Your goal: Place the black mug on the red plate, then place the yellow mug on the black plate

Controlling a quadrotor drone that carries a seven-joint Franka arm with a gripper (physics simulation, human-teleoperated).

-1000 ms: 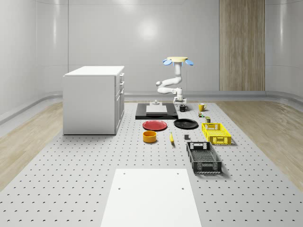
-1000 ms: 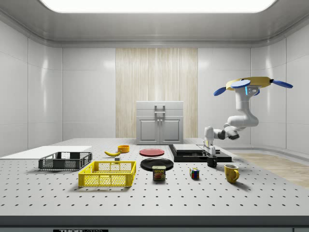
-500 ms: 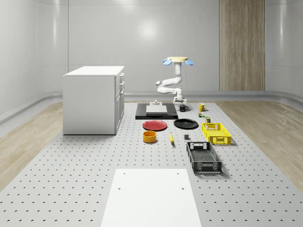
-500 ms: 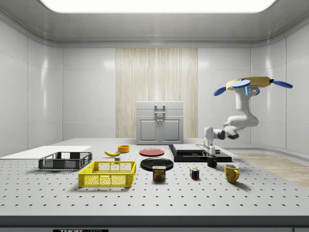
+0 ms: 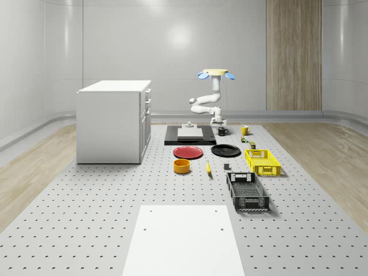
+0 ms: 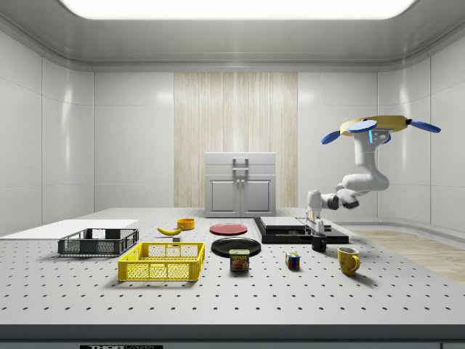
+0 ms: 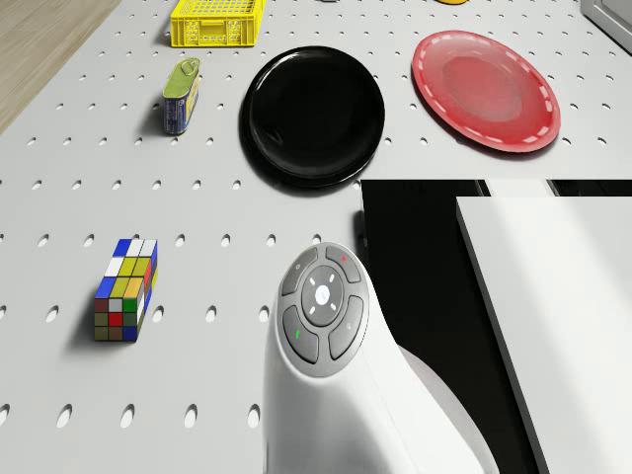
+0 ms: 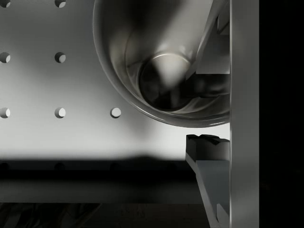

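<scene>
Perforated grey table (image 5: 115, 218) under pale curved walls (image 5: 115, 40)

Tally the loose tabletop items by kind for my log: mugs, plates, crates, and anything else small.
Mugs: 2 (black mug, yellow mug)
Plates: 2 (red plate, black plate)
Crates: 2 (yellow crate, black crate)
Bowl: 1
Banana: 1
Can: 1
Puzzle cube: 1
Small grey cube: 1
Total: 11

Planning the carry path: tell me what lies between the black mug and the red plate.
In the whole-scene view, only the black plate and the black platform with the pale slab lie near the path from black mug to red plate; otherwise bare table.
</scene>
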